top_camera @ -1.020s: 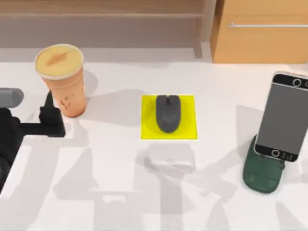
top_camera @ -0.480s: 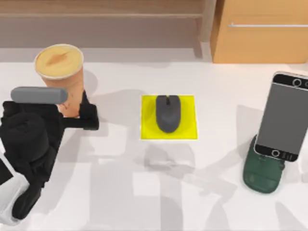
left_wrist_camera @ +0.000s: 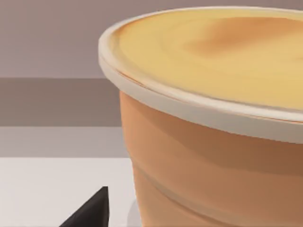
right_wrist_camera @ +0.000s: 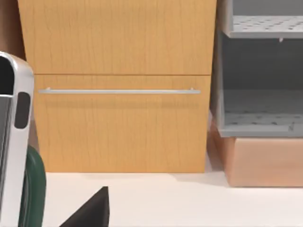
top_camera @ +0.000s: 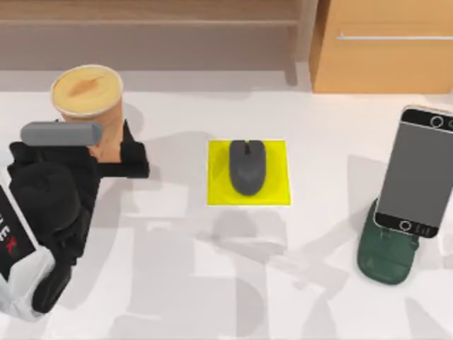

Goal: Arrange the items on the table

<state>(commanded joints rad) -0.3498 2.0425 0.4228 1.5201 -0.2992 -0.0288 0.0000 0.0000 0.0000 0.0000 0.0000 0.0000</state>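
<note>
The left hand [top_camera: 113, 150] sits at the counter's left side, pressed up against the lower body of the orange cup [top_camera: 90, 113]. One dark finger [top_camera: 134, 159] reaches past the cup's right flank; the other side of the hand is hidden behind the cup and the wrist housing, so whether the fingers have closed on the cup I cannot tell. In the left wrist view the cup [left_wrist_camera: 213, 142] is very near, its pale yellow top and thick rim above a smooth tapered wall, with one dark fingertip [left_wrist_camera: 92, 210] low beside it.

The cup stands upright near the back left of the counter [top_camera: 177, 283]. It looks like a light, thin-walled thing that would flex under a hard squeeze, and its smooth taper could let it slide down through a loose hold. Being tall, it is tippy; a grip around the middle of the wall, below the rim, seems safest.

Farther out, the mouse [top_camera: 247, 166] rests on the yellow pad [top_camera: 217, 195] at the centre, and the smartphone [top_camera: 414, 173] leans in the green stand [top_camera: 386, 258] at the right. The right hand [right_wrist_camera: 90, 210] shows one dark fingertip facing the wooden cabinet [right_wrist_camera: 123, 94]; its state is unclear.
</note>
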